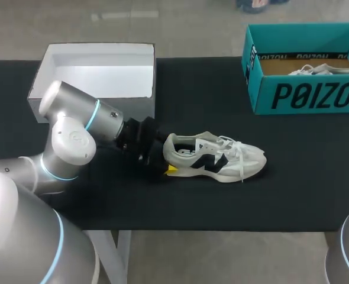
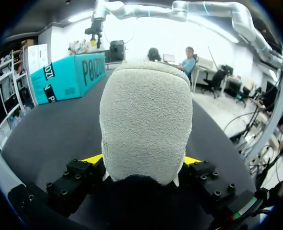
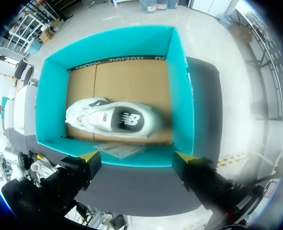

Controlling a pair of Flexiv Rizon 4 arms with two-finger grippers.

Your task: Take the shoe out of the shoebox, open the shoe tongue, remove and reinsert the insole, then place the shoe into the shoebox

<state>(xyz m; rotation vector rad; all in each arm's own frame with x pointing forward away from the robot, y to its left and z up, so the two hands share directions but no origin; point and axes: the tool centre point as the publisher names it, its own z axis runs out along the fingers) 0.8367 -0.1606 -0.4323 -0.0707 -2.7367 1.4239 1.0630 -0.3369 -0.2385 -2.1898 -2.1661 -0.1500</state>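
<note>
**Sneaker out of the box, heel gripped, return still to be made**

Sneaker (image 1: 213, 157) is seen standing on its sole on the black surface (image 1: 281, 189), toe pointed toward the right arm's side and well apart from the teal shoebox (image 1: 304, 94). Its heel is pinched by the left hand (image 1: 166, 160); in the left wrist view a yellow tip is pressed against each side of the grey heel.

The right hand (image 3: 136, 157) is held above the teal shoebox with its fingers spread and nothing between them. A second sneaker (image 3: 115, 119) is seen lying inside that box on the cardboard floor. A white box (image 1: 97, 77) is set open at the far corner of the surface on the left arm's side.

The first step, taking the shoe out, is judged done. The laces appear closed over the tongue, and no loose insole is seen on the surface, so the tongue is judged unopened. Whether the insole has been handled cannot be told. At the least, placing the shoe into the shoebox is left.
</note>
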